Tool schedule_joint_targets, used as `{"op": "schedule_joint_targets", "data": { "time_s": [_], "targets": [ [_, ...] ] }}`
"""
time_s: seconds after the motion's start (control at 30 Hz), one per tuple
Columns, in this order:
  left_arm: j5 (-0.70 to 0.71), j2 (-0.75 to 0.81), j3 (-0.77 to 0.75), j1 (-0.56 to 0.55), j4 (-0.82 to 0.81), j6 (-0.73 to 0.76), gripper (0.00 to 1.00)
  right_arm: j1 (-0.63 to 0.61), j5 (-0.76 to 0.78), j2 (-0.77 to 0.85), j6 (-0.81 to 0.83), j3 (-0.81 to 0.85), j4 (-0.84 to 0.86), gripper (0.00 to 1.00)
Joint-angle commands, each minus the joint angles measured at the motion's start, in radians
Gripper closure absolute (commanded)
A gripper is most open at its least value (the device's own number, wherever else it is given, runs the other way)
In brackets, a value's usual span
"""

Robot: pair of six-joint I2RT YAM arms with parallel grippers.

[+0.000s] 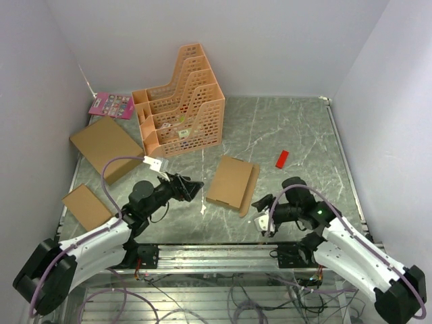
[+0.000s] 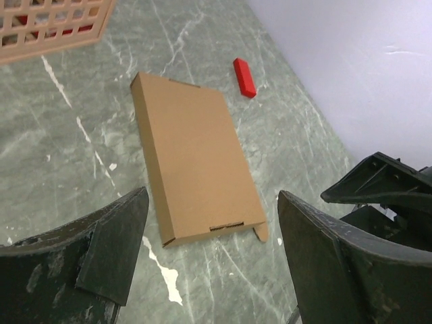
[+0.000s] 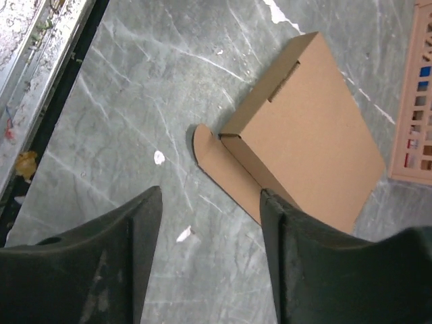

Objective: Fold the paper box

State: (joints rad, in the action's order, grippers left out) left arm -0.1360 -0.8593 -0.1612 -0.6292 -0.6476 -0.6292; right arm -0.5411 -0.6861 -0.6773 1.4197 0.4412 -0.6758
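Left pincer and right pincer both gape released, flanking the paper box lying mid-frame on the table.

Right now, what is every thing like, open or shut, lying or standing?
paper box: lid down, lying flat, one side flap sticking out.
left gripper: open, empty.
right gripper: open, empty.
larger cardboard box: shut, lying flat.
smaller cardboard box: shut, lying flat.
orange file rack: standing upright.
red block: lying flat.
pink card: lying flat.
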Motion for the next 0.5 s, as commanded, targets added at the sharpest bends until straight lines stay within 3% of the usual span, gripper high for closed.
{"op": "schedule_joint_targets", "data": {
  "time_s": [0.0,0.13,0.47],
  "targets": [
    [-0.004,-0.043,0.026,0.003,-0.090,-0.006,0.13,-0.102,0.125,-0.045,-0.180,-0.054,0.237,0.47],
    [-0.002,-0.089,0.037,0.002,-0.127,-0.017,0.14,-0.213,0.221,-0.075,-0.261,-0.098,0.324,0.61],
    [0.006,-0.228,0.035,0.002,-0.210,-0.035,0.15,-0.341,0.357,-0.115,-0.292,-0.236,0.547,0.67]
  ]
}}
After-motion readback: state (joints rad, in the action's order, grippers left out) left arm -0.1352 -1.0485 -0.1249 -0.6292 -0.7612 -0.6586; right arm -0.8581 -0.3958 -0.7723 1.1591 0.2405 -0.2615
